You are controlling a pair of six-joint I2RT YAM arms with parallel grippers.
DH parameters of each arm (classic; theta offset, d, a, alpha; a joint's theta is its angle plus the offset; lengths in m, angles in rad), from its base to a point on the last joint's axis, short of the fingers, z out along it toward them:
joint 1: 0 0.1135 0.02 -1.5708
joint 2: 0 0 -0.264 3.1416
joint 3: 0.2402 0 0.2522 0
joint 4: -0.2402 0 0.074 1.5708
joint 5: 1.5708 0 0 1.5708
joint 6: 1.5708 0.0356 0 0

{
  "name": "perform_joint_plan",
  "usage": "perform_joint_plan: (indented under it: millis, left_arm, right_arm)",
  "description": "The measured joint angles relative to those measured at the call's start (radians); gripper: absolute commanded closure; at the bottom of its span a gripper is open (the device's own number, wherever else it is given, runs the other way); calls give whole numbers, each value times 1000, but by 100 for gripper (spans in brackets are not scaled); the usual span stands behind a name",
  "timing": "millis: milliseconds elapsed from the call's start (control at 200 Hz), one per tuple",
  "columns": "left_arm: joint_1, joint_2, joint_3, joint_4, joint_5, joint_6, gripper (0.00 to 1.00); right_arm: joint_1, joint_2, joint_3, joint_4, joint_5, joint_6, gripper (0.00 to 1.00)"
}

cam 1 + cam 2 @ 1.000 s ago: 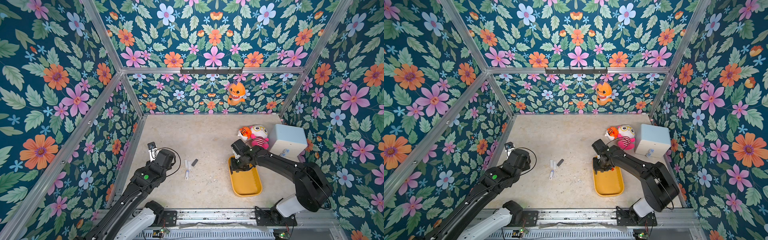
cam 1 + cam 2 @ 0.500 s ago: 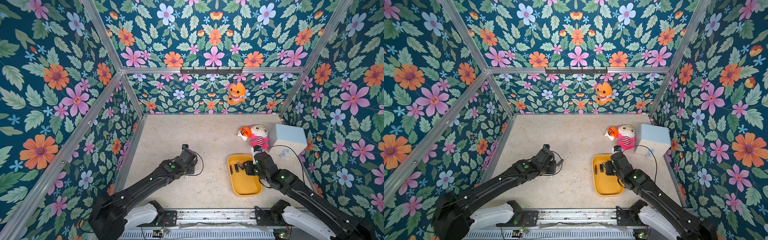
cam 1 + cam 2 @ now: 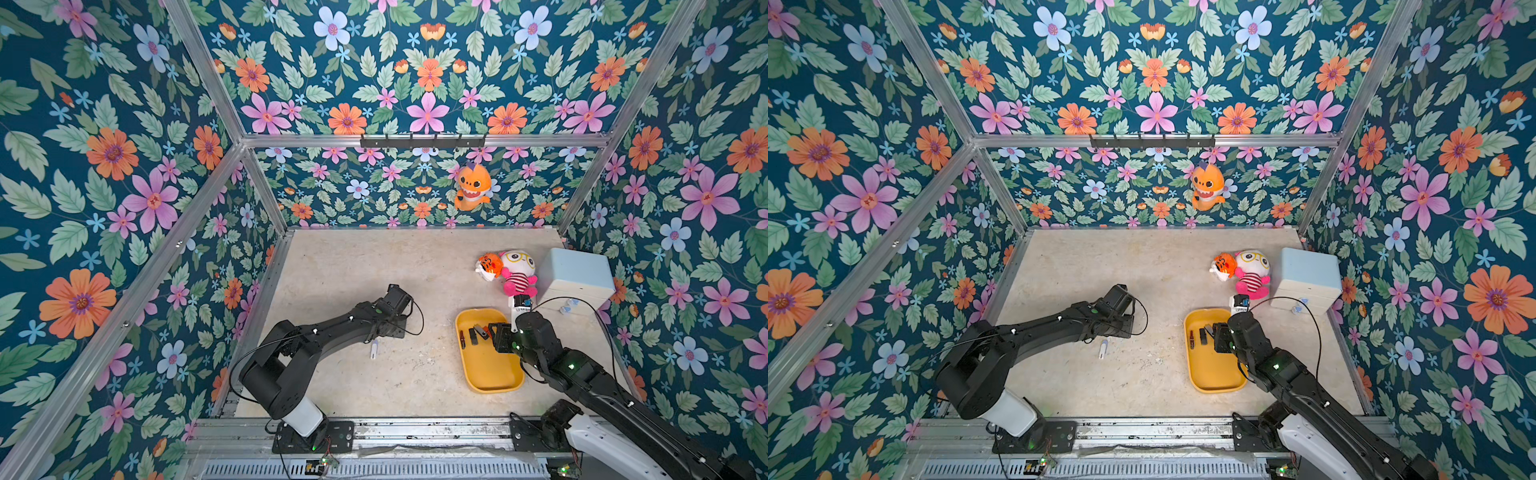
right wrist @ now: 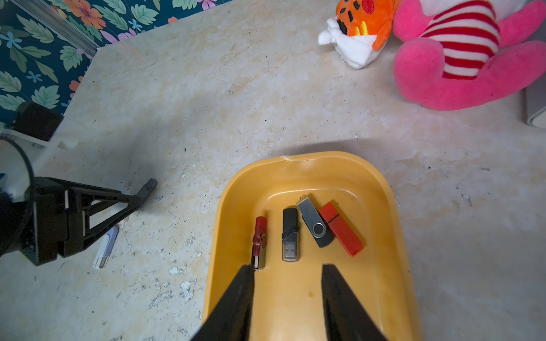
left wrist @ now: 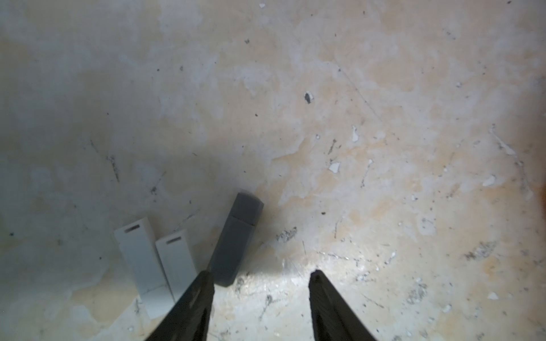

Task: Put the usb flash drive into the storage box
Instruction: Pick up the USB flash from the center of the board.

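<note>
Right wrist view: right gripper point(image 4: 288, 266) hovers, jaws apart, over storage box point(image 4: 313, 156).

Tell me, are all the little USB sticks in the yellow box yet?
Not yet. Done: four flash drives lie in the storage box. In hand: nothing; left claw and right claw hang open. Left: a grey drive, two white drives and a white-and-blue drive on the table.

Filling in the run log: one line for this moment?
left gripper open, beside grey drive | right gripper open over storage box | box holds four drives
</note>
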Motion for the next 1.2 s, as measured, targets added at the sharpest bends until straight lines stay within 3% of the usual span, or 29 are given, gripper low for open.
perform_joint_plan:
  millis: [440,740,915,1200]
  left_arm:
    - [33,105,15,35,28,51,49]
    - [18,98,-21,70,-16,33,64]
    - [12,114,-18,100,-43,16,82]
    - [-5,119,18,68,-51,-31,87]
  right_arm:
    - [0,11,0,8,-17,0,55]
    - [0,22,4,19,-21,0,55]
    - [0,22,4,24,-24,0,55]
    - [0,14,3,24,-24,0,55]
